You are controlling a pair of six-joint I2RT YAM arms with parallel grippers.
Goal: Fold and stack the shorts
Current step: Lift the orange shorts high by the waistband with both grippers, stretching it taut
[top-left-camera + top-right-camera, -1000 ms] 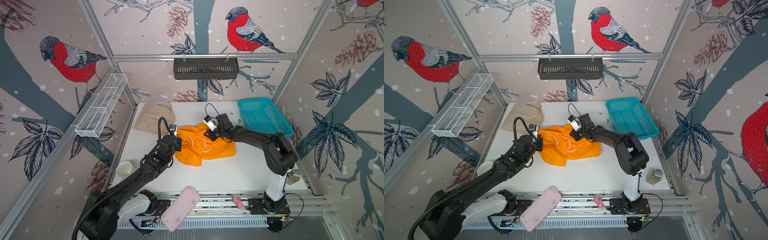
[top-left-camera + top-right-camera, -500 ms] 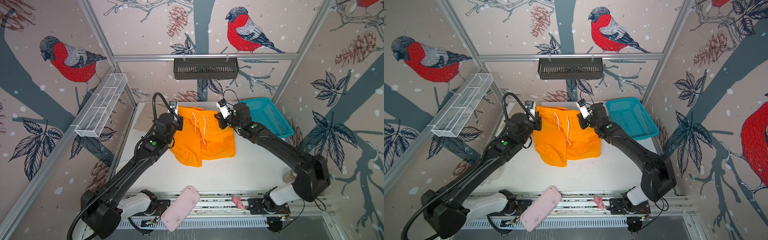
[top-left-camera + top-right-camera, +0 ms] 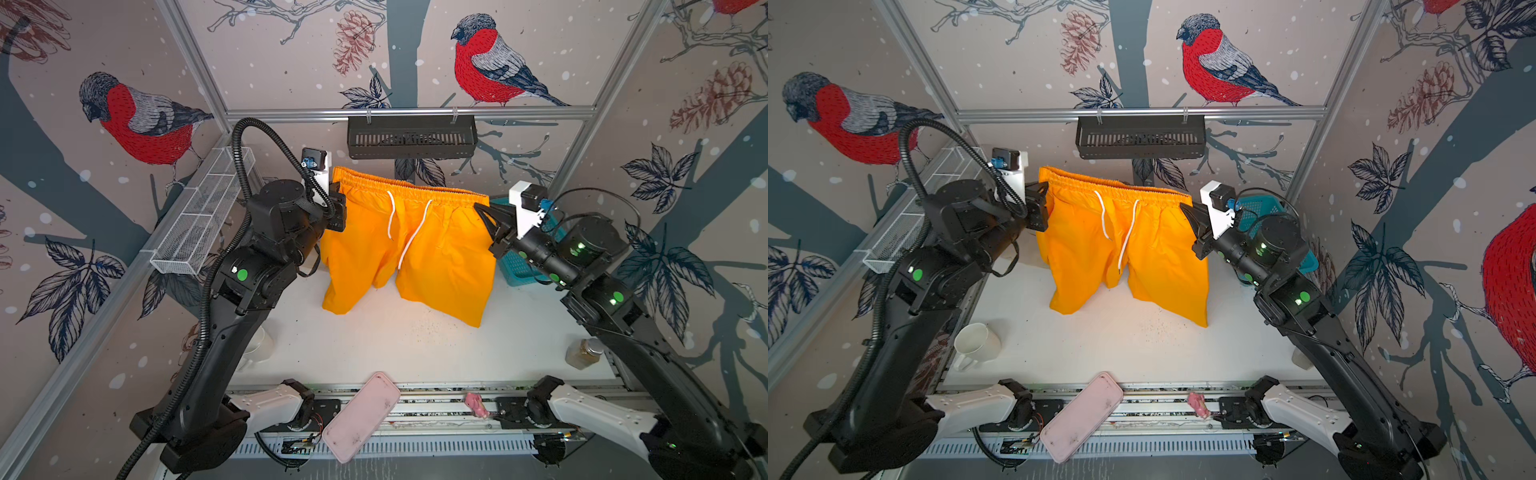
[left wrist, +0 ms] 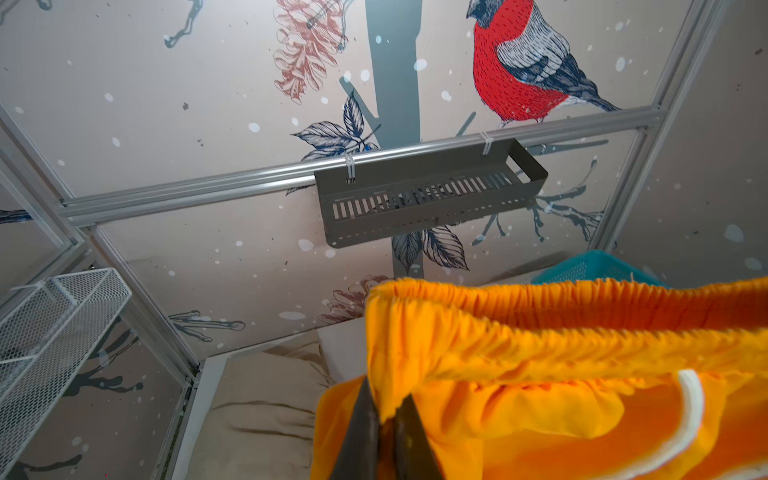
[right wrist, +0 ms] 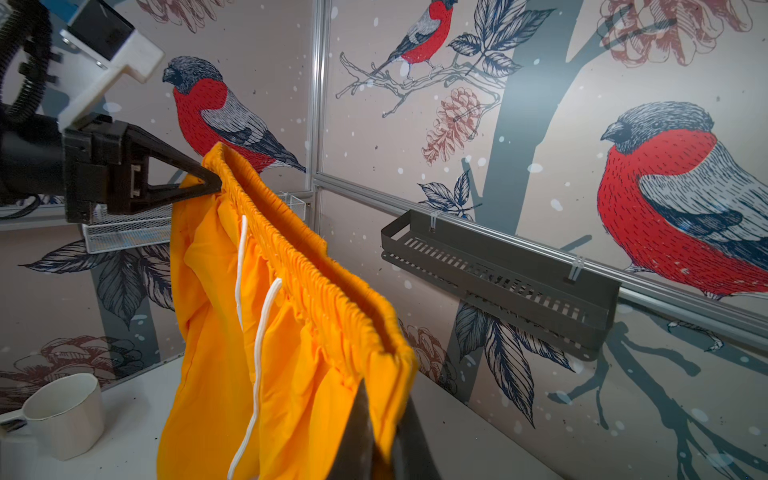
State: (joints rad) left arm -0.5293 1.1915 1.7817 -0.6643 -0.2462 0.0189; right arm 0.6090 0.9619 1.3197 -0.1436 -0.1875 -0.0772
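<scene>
Left pincer (image 3: 337, 210) is clamped tight on 1 end of the orange shorts' (image 3: 415, 249) waistband, and the right pincer (image 3: 478, 206) is pinched closed on the opposite end. Shorts hang between my 2 arms, waistband stretched, hems low over the white table (image 3: 395, 345); contact with it I cannot tell. Step in hand: spreading the garment before the fold. Next move, my judgement: open both pincers and let the garment go. Both forearms are raised, wrists turned inward facing each other. Beige shorts (image 4: 266, 399) lie on the table's far corner beneath my left arm.
</scene>
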